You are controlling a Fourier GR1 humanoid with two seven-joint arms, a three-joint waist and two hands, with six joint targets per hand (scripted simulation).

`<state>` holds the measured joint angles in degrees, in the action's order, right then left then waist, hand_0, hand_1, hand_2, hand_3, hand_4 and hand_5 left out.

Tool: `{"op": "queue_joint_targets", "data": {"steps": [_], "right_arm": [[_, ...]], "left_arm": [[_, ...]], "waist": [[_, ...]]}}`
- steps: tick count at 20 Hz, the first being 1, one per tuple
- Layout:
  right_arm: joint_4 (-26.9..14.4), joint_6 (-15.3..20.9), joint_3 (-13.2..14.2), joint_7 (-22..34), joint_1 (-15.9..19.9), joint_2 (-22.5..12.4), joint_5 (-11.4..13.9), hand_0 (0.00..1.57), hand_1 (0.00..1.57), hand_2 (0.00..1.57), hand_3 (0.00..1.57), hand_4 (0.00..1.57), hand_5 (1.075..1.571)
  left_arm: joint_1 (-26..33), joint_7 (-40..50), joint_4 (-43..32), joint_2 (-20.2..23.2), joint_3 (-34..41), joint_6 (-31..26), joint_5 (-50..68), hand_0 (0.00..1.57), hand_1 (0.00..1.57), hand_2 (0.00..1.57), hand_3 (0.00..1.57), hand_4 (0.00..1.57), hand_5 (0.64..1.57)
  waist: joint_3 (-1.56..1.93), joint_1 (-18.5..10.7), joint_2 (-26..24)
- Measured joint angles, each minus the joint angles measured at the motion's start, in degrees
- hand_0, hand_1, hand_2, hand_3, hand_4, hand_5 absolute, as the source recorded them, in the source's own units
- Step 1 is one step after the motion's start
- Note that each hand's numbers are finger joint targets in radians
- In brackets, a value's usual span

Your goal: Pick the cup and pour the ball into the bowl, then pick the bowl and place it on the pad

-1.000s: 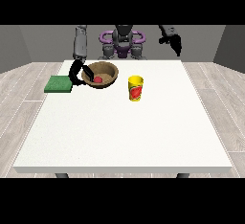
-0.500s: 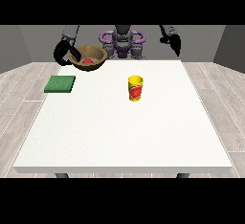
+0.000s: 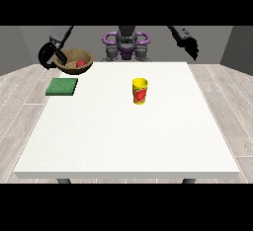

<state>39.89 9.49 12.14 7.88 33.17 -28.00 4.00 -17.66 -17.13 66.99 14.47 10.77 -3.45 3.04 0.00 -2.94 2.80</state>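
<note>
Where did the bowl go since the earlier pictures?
The hand at the view's left lifted the bowl off the table and carried it leftward; it now hangs above and behind the green pad, red ball inside. The yellow cup and the pad stayed put; the raised hand at the view's right shifted slightly rightward.

my hand at the view's left [image 3: 49, 57] is black, as is the one at the right [image 3: 191, 47]. brown bowl [image 3: 74, 60], red ball [image 3: 80, 63] inside. green pad [image 3: 62, 86]. yellow cup [image 3: 140, 91] with a red mark. white table [image 3: 128, 136].
</note>
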Motion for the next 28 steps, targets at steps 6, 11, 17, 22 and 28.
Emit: {"op": "queue_joint_targets", "data": {"steps": [6, 11, 17, 22, 28], "right_arm": [[-0.7, -1.8, 3.7, -6.1, -3.1, -3.7, -2.1, 1.57, 1.57, 1.57, 0.00, 0.80, 1.568], [0.1, -0.7, 5.1, -7.5, -1.9, -4.0, -2.9, 1.57, 1.57, 1.57, 0.00, 0.76, 1.567], [-2.8, 1.4, 8.4, -10.0, -1.4, -6.0, -4.0, 1.22, 1.22, 1.41, 1.30, 0.00, 1.553], [-5.5, 1.0, 9.1, -9.0, -0.3, -7.4, -4.2, 0.32, 0.32, 0.48, 0.73, 0.00, 1.495], [-8.1, -1.5, 9.4, -8.6, 1.6, -8.4, -4.8, 0.00, 0.00, 0.00, 0.00, 0.00, 1.361]], "left_arm": [[-1.2, -1.8, -2.5, 12.0, 10.4, -8.9, 8.0, 0.00, 0.00, 0.00, 0.00, 1.28, 1.571], [-2.6, -5.1, -9.0, 19.4, 16.6, -15.4, 12.4, 0.00, 0.00, 0.00, 0.00, 1.21, 1.563], [-3.7, -6.1, -11.3, 23.4, 19.2, -18.8, 14.7, 0.00, 0.00, 0.00, 0.00, 1.19, 1.558], [-4.1, -6.5, -12.3, 24.9, 19.6, -19.7, 15.0, 0.00, 0.00, 0.00, 0.00, 1.18, 1.552], [-4.0, -5.4, -10.0, 23.6, 17.9, -19.0, 14.5, 0.00, 0.00, 0.00, 0.00, 1.01, 1.569]], "waist": [[0.01, -1.5, 3.8], [-0.02, -1.6, 7.8], [0.03, -2.1, 11.2], [0.00, -2.3, 11.6], [0.03, -2.8, 10.4]]}}
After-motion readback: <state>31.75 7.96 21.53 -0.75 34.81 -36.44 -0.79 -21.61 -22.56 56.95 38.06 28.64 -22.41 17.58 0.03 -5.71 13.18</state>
